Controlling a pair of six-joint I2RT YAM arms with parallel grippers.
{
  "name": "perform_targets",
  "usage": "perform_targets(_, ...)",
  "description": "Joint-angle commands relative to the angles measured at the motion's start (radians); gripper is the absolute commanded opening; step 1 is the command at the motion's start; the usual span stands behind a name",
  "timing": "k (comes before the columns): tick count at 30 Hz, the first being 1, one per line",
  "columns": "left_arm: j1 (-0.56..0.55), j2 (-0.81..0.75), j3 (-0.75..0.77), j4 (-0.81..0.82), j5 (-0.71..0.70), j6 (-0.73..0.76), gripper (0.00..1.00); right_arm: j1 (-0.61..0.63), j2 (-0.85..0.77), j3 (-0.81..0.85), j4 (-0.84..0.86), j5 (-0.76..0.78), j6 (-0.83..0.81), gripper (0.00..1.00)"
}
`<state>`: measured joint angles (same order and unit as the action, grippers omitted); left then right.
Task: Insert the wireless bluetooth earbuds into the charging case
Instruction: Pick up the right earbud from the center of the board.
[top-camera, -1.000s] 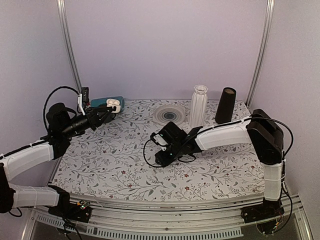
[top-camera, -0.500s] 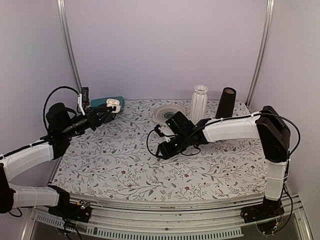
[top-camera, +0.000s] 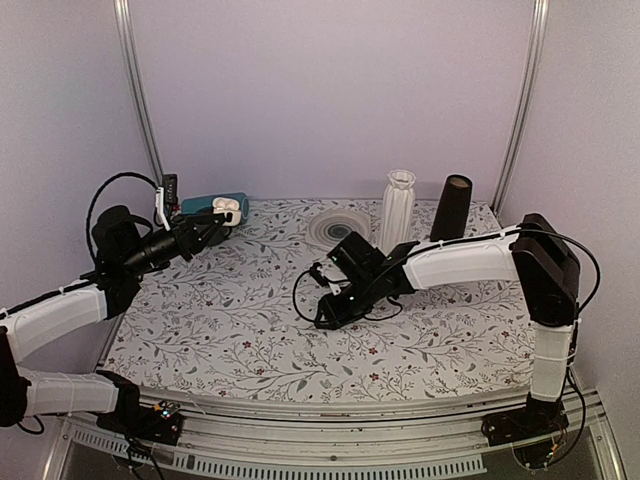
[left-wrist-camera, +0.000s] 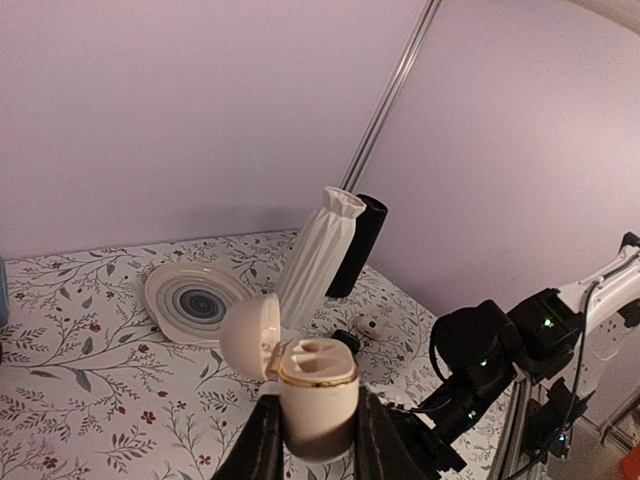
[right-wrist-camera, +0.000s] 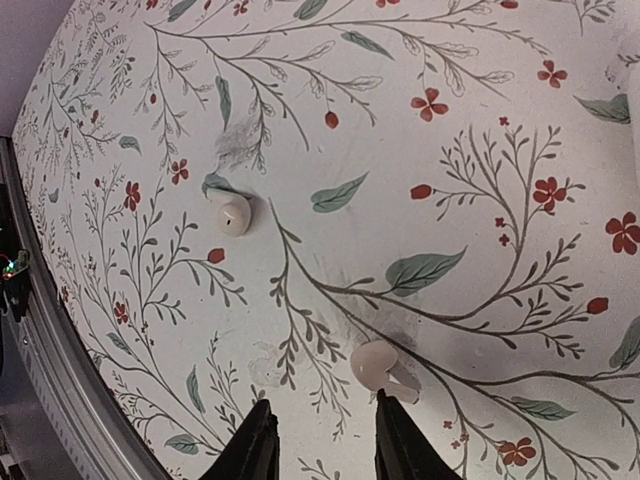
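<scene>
White floral-print table (top-camera: 230, 330), work in progress.
My left end effector (left-wrist-camera: 315, 440) is clenched on the open-lidded charging case (left-wrist-camera: 315, 385), raised off the table; my right end effector (right-wrist-camera: 322, 440) is parted, empty, low over both earbuds (right-wrist-camera: 375, 365) lying on the table.

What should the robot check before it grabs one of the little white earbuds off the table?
1. Lid of the charging case open: ok.
2. Wells in the case empty: ok, as far as the left wrist view shows.
3. Grip of the left tool on the case, case upright: ok.
4. Both earbuds lying on the table: ok, the nearer earbud and the farther earbud.
5. Fingers of the right tool apart and empty: ok.
6. Nearer earbud between those fingers: not ok; it lies just ahead of them.
</scene>
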<state>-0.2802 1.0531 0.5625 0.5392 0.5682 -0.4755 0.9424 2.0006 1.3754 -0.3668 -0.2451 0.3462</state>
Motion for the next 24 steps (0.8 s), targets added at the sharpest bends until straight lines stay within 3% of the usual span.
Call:
perform_targets(1,0.006,-0.01,0.005,0.016,0.006,0.011,0.0,0.013,0.008,-0.006,0.002,0.001,0.014,0.33)
perform_targets(17,0.006,-0.014,0.009,0.003,0.003,0.018,0.0,0.03,0.093,0.109,-0.055,0.149,-0.093,0.33)
perform_targets(24,0.006,-0.014,0.011,-0.004,0.002,0.025,0.0,0.053,0.086,0.086,-0.006,0.193,-0.245,0.34)
